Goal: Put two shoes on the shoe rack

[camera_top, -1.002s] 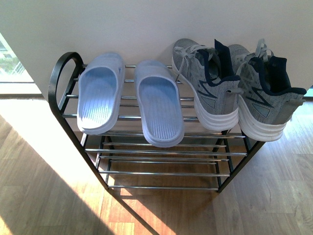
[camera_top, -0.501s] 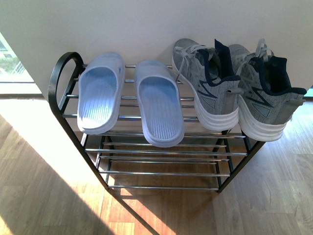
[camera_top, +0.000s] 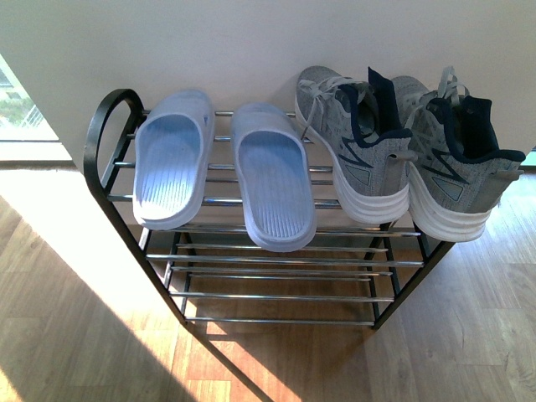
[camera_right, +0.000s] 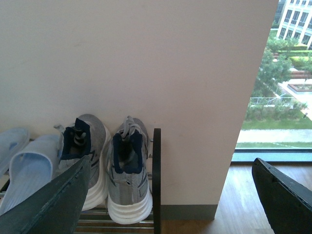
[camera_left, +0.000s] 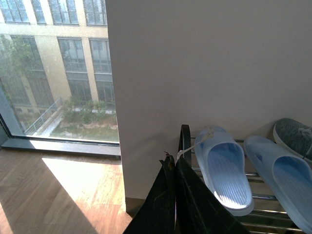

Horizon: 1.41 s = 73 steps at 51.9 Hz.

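The shoe rack is seen with both sneakers, one and the other, set side by side on its top rods beside a pair of blue slippers, so the task is judged complete with nothing left to place. The right claw is spread wide and empty, the sneakers lying just beyond its left finger; the left claw is closed on nothing, the slippers just beyond it. Each sneaker's long axis runs front to back, toe to wall, heel outward.

Front view overlooks shoe rack; wrist views flank it.
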### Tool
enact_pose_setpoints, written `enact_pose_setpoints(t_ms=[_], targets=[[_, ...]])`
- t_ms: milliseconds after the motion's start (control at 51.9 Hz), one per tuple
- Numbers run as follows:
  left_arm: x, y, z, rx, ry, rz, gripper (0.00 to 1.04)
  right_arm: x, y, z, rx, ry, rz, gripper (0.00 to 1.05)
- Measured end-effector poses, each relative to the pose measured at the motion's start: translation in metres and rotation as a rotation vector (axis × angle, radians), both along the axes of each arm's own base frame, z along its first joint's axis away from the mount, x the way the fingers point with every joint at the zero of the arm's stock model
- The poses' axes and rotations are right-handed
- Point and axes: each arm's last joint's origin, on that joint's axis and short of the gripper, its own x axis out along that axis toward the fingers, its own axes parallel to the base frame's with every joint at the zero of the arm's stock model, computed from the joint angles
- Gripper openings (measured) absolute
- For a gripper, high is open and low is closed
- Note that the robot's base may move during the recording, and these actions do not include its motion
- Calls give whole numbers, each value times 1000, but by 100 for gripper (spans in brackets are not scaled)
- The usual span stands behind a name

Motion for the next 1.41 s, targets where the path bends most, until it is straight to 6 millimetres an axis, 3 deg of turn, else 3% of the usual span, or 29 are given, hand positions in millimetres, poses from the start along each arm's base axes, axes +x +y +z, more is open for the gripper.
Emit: enact_pose_setpoints(t_ms=[39,135,636,1407], targets=[[0,0,0,-1,0,0,3,0,0,0,0,0,0,96],[0,0,0,0,0,0,24,0,0,0,0,0,0,96],[0,0,0,1,0,0,97,0,0,0,0,-1,-1,96],[0,0,0,2,-1,0,95,0,0,0,0,-2,0,96]])
